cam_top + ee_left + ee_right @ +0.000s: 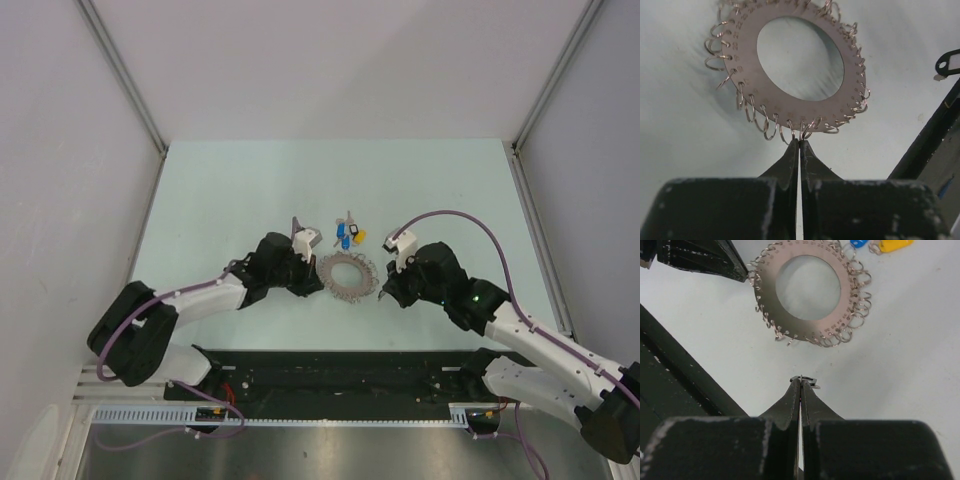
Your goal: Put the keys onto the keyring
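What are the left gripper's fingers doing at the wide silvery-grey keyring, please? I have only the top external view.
Observer: The left gripper has its fingers shut, apparently pinching one small wire loop on the rim of the flat silvery-grey metal keyring.
Operator: Thank you. And the other arm's?
Observer: The right gripper is shut too, its tips short of the keyring, pale table between.
Operator: Is that rim beaded?
Observer: No, it is separate wire loops, each through its own hole near the edge.
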Controlling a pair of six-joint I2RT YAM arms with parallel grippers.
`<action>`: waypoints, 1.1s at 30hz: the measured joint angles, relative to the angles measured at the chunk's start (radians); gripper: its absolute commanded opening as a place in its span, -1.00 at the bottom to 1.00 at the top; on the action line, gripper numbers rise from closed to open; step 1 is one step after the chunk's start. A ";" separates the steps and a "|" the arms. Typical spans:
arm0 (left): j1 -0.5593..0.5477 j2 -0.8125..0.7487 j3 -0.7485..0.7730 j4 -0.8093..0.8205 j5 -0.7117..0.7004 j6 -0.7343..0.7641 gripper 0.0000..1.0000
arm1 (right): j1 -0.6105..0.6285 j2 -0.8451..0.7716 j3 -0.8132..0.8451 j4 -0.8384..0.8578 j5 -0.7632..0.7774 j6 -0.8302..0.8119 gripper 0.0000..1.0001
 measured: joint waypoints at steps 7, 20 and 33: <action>-0.036 -0.124 -0.035 0.054 -0.027 0.128 -0.99 | 0.027 -0.014 0.000 0.037 -0.039 -0.019 -1.00; -0.038 -0.222 -0.047 0.137 0.022 0.407 -1.00 | 0.044 -0.026 0.033 0.076 -0.066 -0.069 -1.00; 0.007 -0.139 -0.023 0.293 0.230 0.430 -0.99 | 0.047 -0.019 0.077 0.080 -0.058 -0.121 -1.00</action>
